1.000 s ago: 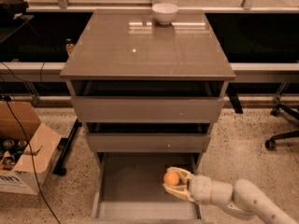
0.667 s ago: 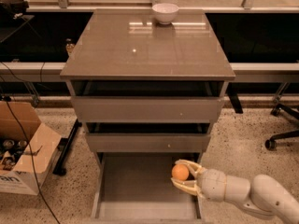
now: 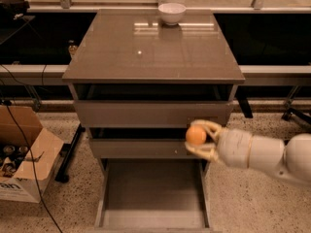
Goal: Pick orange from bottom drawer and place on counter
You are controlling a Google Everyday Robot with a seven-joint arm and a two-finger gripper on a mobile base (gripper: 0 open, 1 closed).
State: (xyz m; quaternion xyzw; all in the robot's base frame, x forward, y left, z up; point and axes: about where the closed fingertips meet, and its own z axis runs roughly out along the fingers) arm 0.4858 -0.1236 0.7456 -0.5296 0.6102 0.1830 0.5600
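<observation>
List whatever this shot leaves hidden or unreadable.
Camera view:
- Front of the bottom drawer: cut off by the lower edge.
- Right side of the orange: covered by the gripper holding it before the middle drawer.
- Contents of the cardboard box: too small, cut by the left edge.

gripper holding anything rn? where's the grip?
Yes: the gripper holds the orange, one finger over its top and one under it, level with the middle drawer.
</observation>
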